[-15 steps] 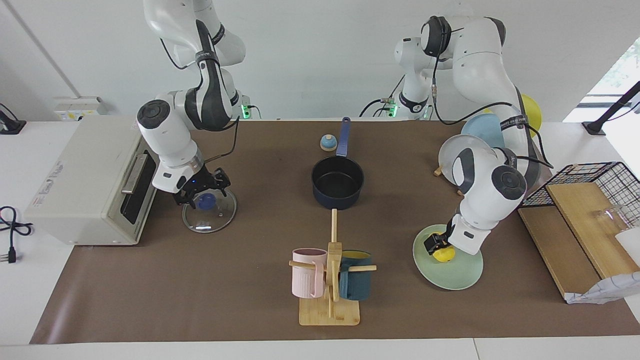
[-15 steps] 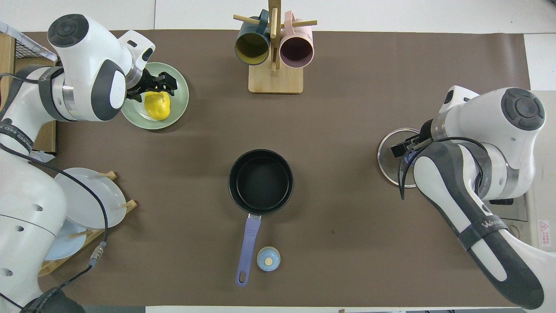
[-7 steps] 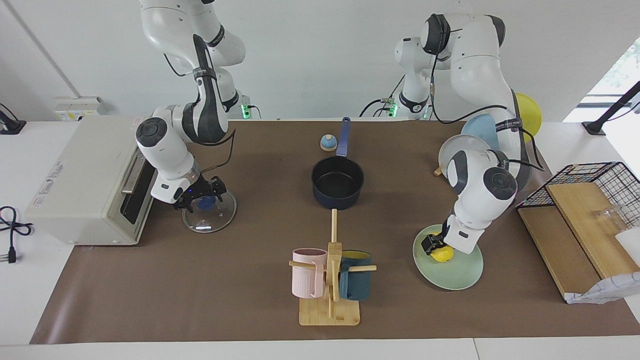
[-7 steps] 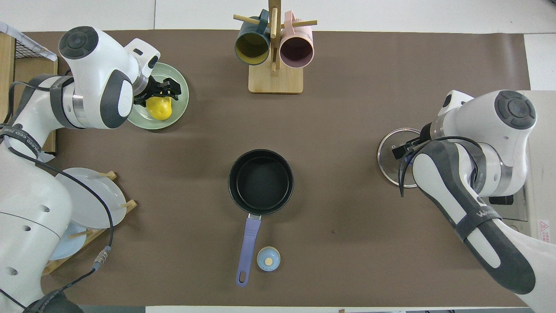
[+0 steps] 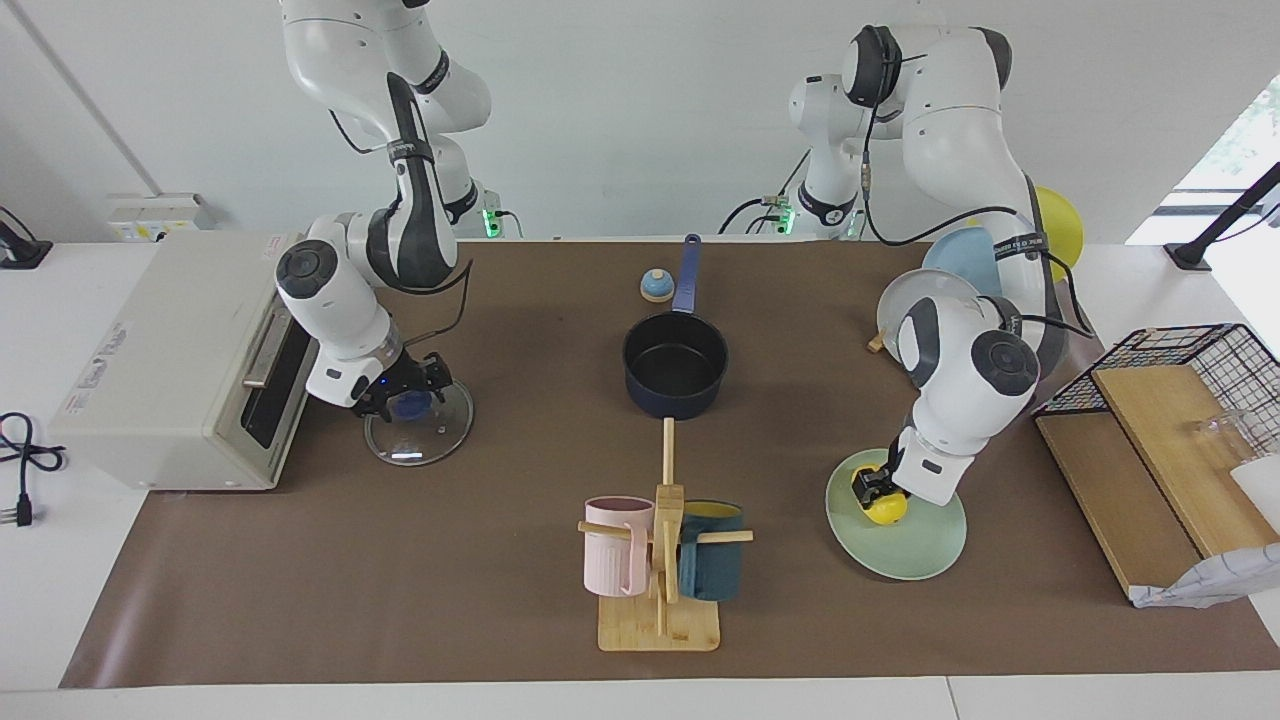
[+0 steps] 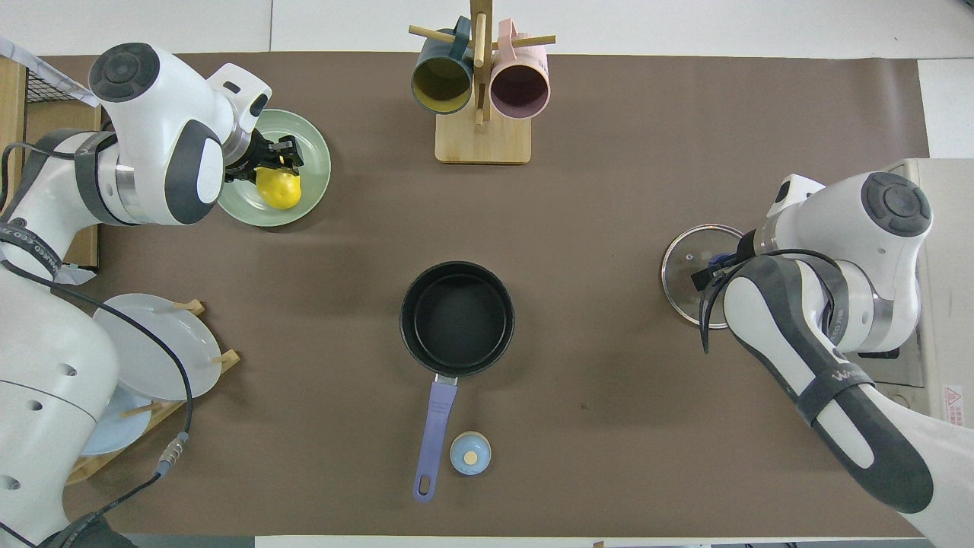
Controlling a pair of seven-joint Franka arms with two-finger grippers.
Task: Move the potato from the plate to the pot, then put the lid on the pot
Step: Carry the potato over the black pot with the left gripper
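The yellow potato (image 5: 888,510) (image 6: 280,190) lies on the mint-green plate (image 5: 905,560) (image 6: 313,164) toward the left arm's end of the table. My left gripper (image 5: 867,489) (image 6: 277,157) is down at the potato, holding it between its fingers. The dark navy pot (image 5: 675,365) (image 6: 456,318) stands empty at mid-table, its blue handle pointing toward the robots. The glass lid (image 5: 425,438) (image 6: 683,259) lies flat in front of the toaster oven. My right gripper (image 5: 404,393) (image 6: 708,268) is low over the lid, open, with a finger on either side of the blue knob (image 5: 410,404).
A toaster oven (image 5: 170,360) stands at the right arm's end. A mug rack (image 5: 660,560) (image 6: 479,84) with two mugs stands farther from the robots than the pot. A small bell (image 5: 656,286) (image 6: 470,453) sits beside the pot's handle. A rack of upright plates (image 5: 950,290) and a wire basket (image 5: 1170,380) stand at the left arm's end.
My left gripper has come down closer onto the potato, which stays on the plate. My right gripper has sunk lower around the lid's knob. The lid and pot have not moved.
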